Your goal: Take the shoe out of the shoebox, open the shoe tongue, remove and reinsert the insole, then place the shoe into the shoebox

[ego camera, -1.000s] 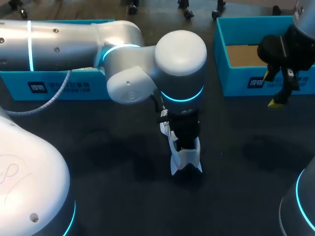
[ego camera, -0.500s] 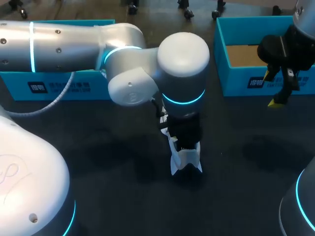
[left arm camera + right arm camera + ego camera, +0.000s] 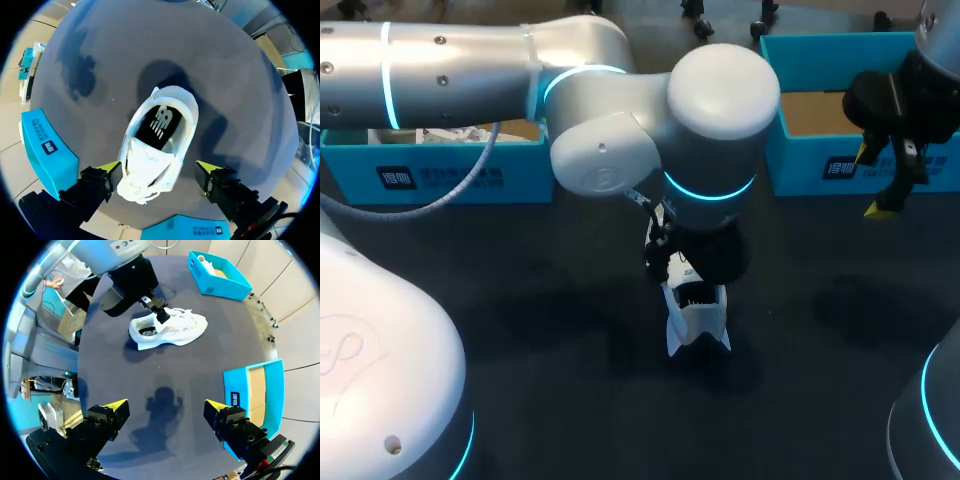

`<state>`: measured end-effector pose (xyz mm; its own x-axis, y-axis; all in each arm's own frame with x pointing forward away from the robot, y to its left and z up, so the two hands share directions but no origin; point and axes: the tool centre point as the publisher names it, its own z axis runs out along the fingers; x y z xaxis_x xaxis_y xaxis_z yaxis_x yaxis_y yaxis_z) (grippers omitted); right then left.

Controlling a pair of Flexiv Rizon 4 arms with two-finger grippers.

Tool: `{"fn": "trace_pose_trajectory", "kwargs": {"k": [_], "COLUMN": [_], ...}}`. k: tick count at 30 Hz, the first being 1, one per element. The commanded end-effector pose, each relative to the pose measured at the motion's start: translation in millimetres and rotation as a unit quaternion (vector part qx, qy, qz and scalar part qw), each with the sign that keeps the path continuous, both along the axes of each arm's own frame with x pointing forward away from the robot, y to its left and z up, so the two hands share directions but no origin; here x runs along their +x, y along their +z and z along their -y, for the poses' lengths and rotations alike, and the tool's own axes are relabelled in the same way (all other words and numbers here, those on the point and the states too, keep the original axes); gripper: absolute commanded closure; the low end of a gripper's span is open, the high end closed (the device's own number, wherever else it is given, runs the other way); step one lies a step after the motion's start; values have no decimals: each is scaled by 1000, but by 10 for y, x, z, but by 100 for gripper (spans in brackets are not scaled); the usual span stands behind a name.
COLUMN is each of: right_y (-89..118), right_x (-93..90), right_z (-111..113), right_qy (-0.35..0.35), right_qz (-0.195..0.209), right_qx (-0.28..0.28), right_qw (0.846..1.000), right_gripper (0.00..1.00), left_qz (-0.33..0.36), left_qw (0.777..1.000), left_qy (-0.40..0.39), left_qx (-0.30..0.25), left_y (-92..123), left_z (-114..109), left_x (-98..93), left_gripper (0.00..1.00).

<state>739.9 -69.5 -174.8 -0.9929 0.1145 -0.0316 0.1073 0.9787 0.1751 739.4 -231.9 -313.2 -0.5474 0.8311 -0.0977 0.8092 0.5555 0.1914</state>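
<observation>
Dim overhead light; soft shadows on table [image 3: 550, 330]; glare on left arm [image 3: 610, 120].

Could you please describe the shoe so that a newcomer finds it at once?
On the dark table stand two turquoise cardboard boxes, one far left, one far right. Between them, under the left arm's end effector, lies a white lace-up shoe. It alone lies loose on the tabletop, white with a black insole inside.

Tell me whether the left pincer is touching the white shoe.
Cannot tell. In the left wrist view the open left pincer straddles the shoe; one tip clears it, the other meets its edge, perhaps from above.
</observation>
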Motion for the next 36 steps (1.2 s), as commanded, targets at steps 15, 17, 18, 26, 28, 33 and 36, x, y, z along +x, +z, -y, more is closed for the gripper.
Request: {"fn": "trace_pose_trajectory", "kwargs": {"k": [15, 17, 18, 26, 28, 33, 36], "right_y": [-7, -7, -7, -7, -7, -7, -7], "right_x": [14, 14, 14, 14, 14, 14, 14], "right_z": [-12, -12, -12, -12, -12, -12, -12], "right_qy": [0, 0, 0, 0, 0, 0, 0], "right_qz": [-1, -1, -1, -1, -1, -1, -1], "right_qx": [-2, -2, -2, -2, -2, -2, -2], "right_qw": [1000, 1000, 1000, 1000, 1000, 1000, 1000], "right_gripper": [0, 0, 0, 0, 0, 0, 0], "left_qz": [15, 26, 22, 4, 12, -2, -11], "left_qw": [958, 939, 931, 883, 874, 856, 847], "left_qy": [285, 341, 361, 454, 466, 482, 495], "left_qx": [-38, -46, -48, -116, -136, -187, -195], "left_y": [201, 209, 206, 99, 44, -103, -169], "left_z": [144, 153, 151, 155, 166, 176, 170], "left_x": [-312, -365, -385, -609, -668, -786, -813], "left_gripper": [0, 0, 0, 0, 0, 0, 0]}}
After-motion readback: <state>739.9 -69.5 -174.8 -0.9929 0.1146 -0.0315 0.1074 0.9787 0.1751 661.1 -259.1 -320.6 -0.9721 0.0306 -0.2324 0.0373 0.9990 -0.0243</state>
